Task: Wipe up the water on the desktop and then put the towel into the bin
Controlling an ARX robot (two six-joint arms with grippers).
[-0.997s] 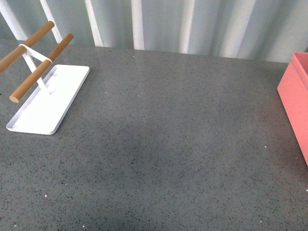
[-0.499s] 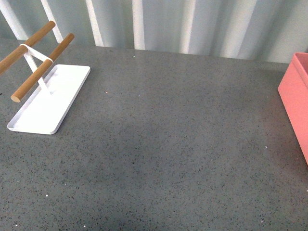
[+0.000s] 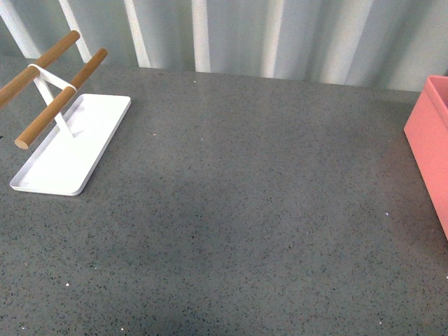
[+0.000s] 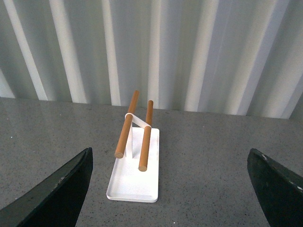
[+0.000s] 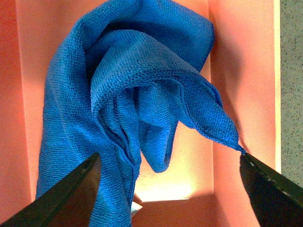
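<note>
towel (image 5: 118, 94) in bin (image 5: 241, 71); white tray (image 3: 70, 147) apart.

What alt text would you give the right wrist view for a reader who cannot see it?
A crumpled blue towel lies inside the salmon-pink bin, seen from above between the two dark, spread fingers of the open right gripper. A strip of speckled grey desktop shows beyond one bin wall.

left pincer (image 4: 170, 189): jaws spread wide, nothing between | right pincer (image 5: 168, 194): jaws spread wide, gripping nothing
</note>
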